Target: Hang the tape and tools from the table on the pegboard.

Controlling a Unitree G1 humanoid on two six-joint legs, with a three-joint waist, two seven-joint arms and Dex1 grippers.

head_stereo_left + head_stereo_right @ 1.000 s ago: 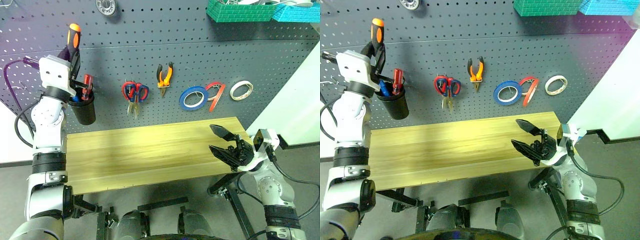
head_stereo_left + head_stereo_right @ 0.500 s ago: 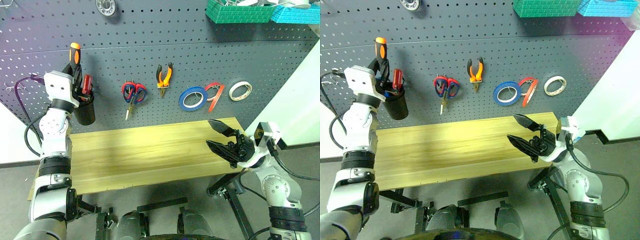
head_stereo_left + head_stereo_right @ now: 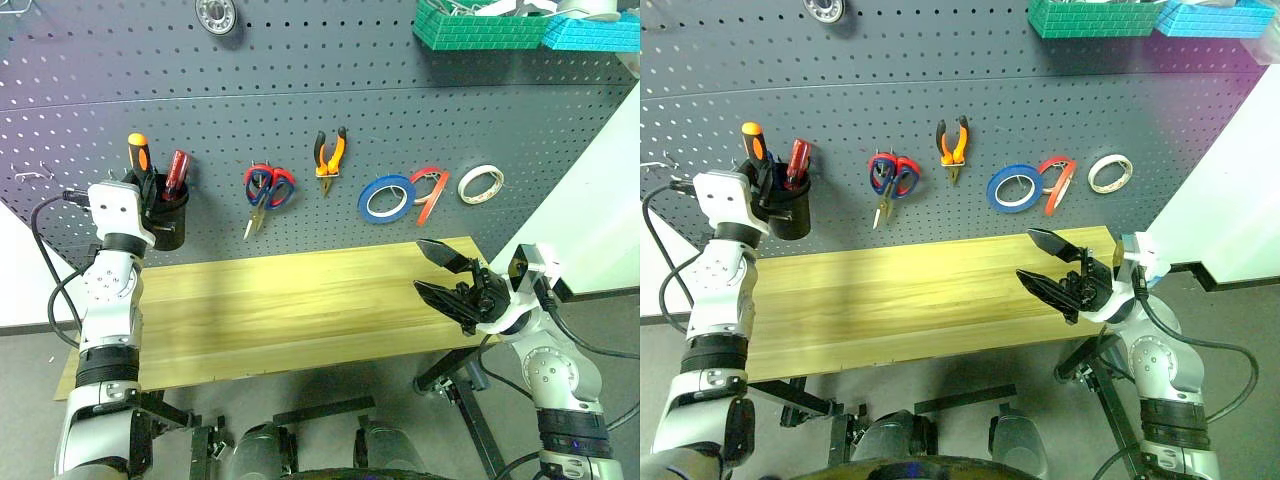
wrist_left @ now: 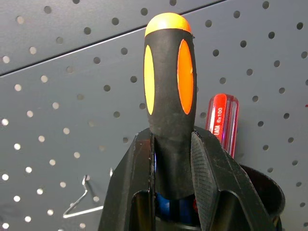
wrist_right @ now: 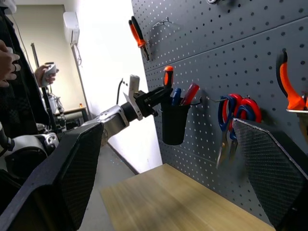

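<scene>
Here the left gripper's fingers (image 4: 207, 168) are clamping the slim orange-and-black-handled screwdriver (image 4: 168, 96), standing it in the black cup (image 3: 165, 222) on the dark grey pegboard (image 3: 400, 120); the right gripper's fingers (image 3: 440, 255) are waiting apart over the light wooden table's (image 3: 280, 300) right end.

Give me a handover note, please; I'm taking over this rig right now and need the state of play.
Left hand: shut on the orange-and-black screwdriver, its shaft down in the black cup on the pegboard.
Right hand: open, empty, over the table's right end.
Done: red tape and orange pliers hang.
Left: release the screwdriver. I can't spot black-handled scissors.
</scene>
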